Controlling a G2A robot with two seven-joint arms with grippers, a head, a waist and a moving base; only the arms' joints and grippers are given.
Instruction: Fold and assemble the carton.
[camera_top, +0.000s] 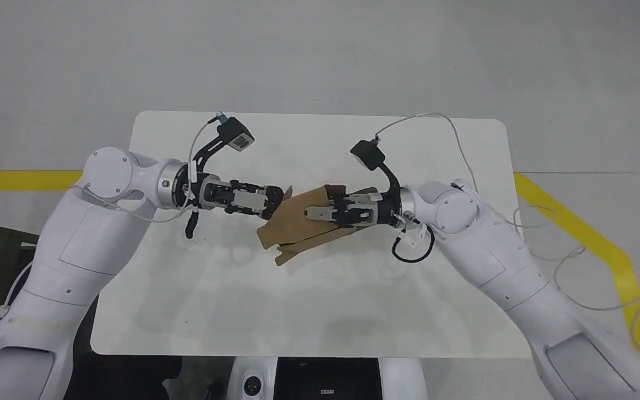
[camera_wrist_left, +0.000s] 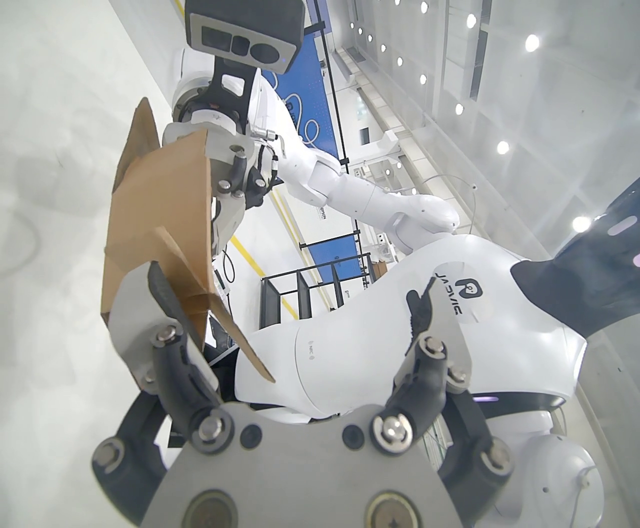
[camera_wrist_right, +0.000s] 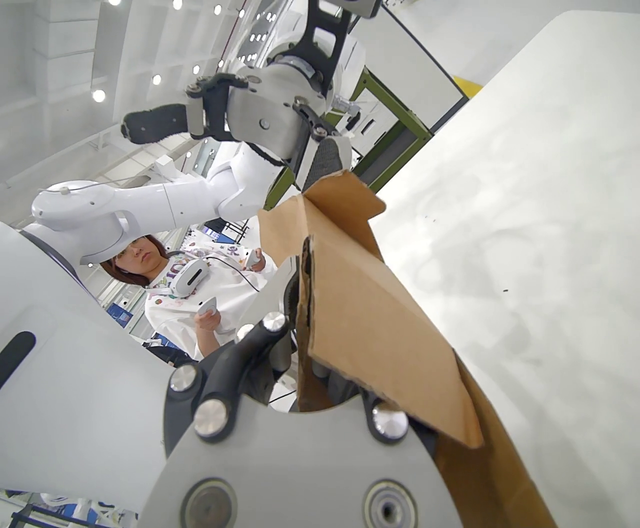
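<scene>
A white table (camera_top: 200, 300) is seen beneath the carton (camera_top: 298, 230), a brown, partly unfolded cardboard piece over the table's middle; whether its lowest flap touches the surface cannot be told. On the carton's nearer side a loose flap is seen hanging out toward the robot. Just beyond that, at the carton's right end, the right gripper (camera_top: 322, 213) is laid across the top panel. In the right wrist view a cardboard wall is seen pinched narrowly between its jaws, one finger (camera_wrist_right: 286, 285) being pressed against one face of the wall while the other is hidden under the panel. Farthest back, at the carton's upper left corner, the left gripper (camera_top: 277, 197) is found with its claw spread wide and nothing clasped. One of its fingertips (camera_wrist_left: 165, 295) is set against a flap at that corner, and the other fingertip (camera_wrist_left: 422, 305) is held well apart from the cardboard
</scene>
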